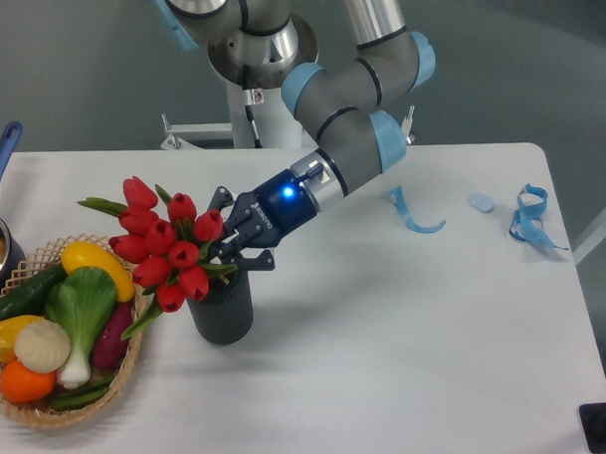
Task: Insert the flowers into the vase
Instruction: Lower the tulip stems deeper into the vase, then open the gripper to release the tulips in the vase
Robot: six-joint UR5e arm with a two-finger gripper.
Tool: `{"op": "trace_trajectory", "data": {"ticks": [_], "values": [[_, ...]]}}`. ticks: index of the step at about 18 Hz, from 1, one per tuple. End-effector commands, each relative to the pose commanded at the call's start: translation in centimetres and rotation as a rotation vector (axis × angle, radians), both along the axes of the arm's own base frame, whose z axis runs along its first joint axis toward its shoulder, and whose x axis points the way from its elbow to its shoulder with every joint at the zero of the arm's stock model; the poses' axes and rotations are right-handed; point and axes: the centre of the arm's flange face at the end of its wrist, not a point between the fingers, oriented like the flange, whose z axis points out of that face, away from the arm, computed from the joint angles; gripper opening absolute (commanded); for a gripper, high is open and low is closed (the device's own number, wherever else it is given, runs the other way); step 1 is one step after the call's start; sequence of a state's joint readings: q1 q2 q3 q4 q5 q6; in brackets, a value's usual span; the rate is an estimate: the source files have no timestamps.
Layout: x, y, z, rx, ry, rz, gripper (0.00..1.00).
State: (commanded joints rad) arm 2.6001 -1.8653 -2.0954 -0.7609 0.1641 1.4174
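The gripper [225, 252] reaches down from the right, and its dark fingers [254, 257] are closed around the green stems of the flowers [166, 247], just above the rim of the vase [221, 309]. The red heads lean out to the left of the fingers, over the edge of the wicker basket [129, 365]. The vase stands directly below the fingers, and the stem ends go into its mouth.
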Motion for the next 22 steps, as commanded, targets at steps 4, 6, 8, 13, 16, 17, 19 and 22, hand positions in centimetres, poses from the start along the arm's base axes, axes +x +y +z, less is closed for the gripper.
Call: {"op": "trace_trajectory", "data": {"ticks": [4,6,8,13,16,17,19,22], "values": [[0.0,0.0,-0.2,0.004,0.006,-0.002,0.31],[-0.4,0.0,-0.1,0.006,0.01,0.003,0.49],[-0.7,-0.1,0.0,0.007,0.012,0.007,0.66],[-0.8,-0.3,0.0,0.008,0.014,0.011,1.0],[-1.4,-0.8,0.4,0.016,0.028,0.026,1.0],[-1.4,-1.0,0.7,0.019,0.038,0.028,1.0],[-1.1,-1.8,1.4,-0.011,0.097,0.034,1.0],[-1.0,-2.7,2.8,-0.07,0.188,0.046,1.0]]}}
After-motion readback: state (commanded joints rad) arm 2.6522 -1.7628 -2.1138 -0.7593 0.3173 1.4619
